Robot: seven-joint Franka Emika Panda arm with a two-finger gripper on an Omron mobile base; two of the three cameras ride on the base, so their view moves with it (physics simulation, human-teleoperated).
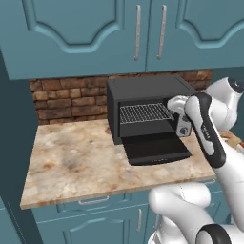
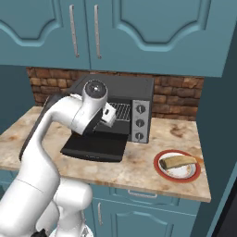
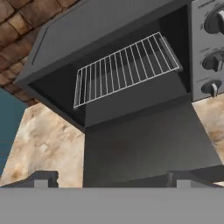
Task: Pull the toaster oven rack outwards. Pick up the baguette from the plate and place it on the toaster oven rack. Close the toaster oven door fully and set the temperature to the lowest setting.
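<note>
Marble worktop (image 2: 139, 171) carries the plate (image 2: 159, 172) near you on the right, the baguette (image 2: 177, 161) lying on it, untouched. Your fingers (image 3: 107, 177) are spread wide, holding nothing, above the lowered toaster oven door (image 1: 157, 148). Farther in, the toaster oven rack (image 3: 124, 69) sits inside the toaster oven (image 1: 143, 90), judged not yet pulled out; loading, closing and temperature remain.

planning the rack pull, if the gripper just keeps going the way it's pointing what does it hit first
Probably the toaster oven rack, or the cavity just under it. The open gripper looks over the lowered toaster oven door into the toaster oven. Depth is unclear, so a low line could meet the door first.
</note>
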